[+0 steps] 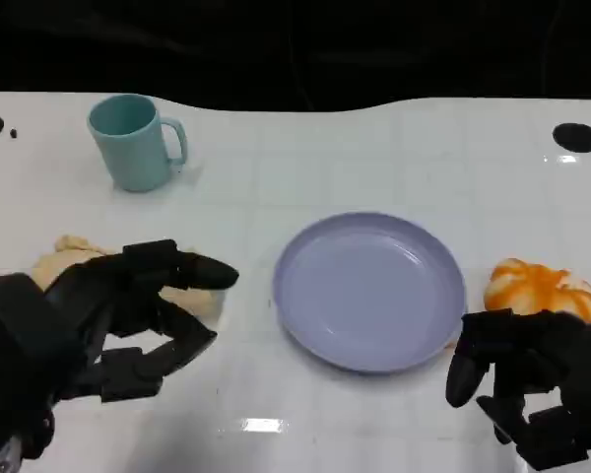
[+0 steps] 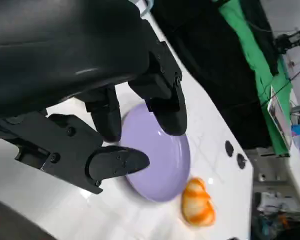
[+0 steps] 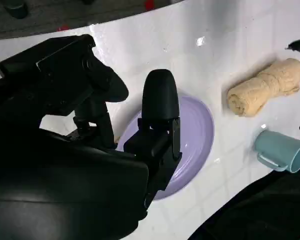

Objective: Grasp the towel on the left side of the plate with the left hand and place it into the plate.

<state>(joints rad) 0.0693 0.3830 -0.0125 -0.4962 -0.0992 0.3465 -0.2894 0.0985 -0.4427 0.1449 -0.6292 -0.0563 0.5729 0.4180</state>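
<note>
A: Where does it stand? The rolled beige terry towel lies on the white desk, left of the round lavender plate, and the left robot hand hovers over its near side, fingers spread, holding nothing.

B: Then the grasp is the likely weak spot. If the fingers close on one loose fold, the roll could unwind and trail over the plate's rim.

A: Could it hit the teal ceramic mug?

B: Unlikely; it stands well apart, further back. The right robot hand sits beside the plate, fingers curled on nothing, near the orange-and-white bundle.
</note>
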